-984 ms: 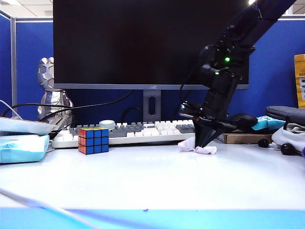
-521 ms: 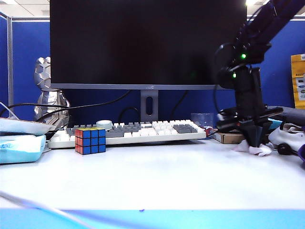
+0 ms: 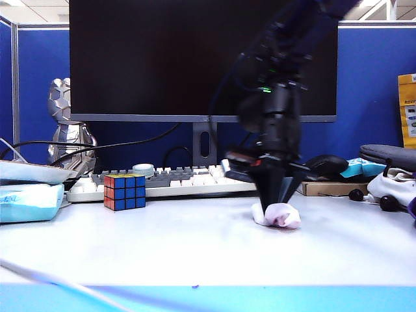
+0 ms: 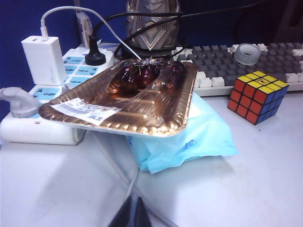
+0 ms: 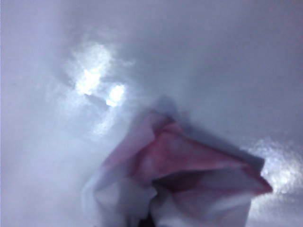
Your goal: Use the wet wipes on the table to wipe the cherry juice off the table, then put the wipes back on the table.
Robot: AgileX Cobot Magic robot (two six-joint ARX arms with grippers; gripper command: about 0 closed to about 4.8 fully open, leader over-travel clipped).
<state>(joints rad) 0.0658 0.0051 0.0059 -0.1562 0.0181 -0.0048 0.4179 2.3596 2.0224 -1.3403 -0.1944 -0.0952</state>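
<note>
Wipes wad, the wet wipes (image 3: 278,215), sits on the table (image 3: 195,247) in front of the keyboard (image 3: 175,181), off its right end, pinched from above by the right gripper (image 3: 273,205), jaws clenched on its top. Right wrist view shows the wad bunched, pink-stained, pressed onto the white surface. Handling guess: very light, soft, damp, crumples rather than slides clean; likely drags and smears under pressure. Best hold looks like the bunched crown of the wad, where folds stack thick, so loose edges trail flat. Risk: thin cloth slipping out of a shallow pinch. Left gripper (image 4: 132,215) hangs low over bare table, well left of the keyboard near the blue packet (image 4: 189,142); only its dark tips show, apparently closed and empty.
</note>
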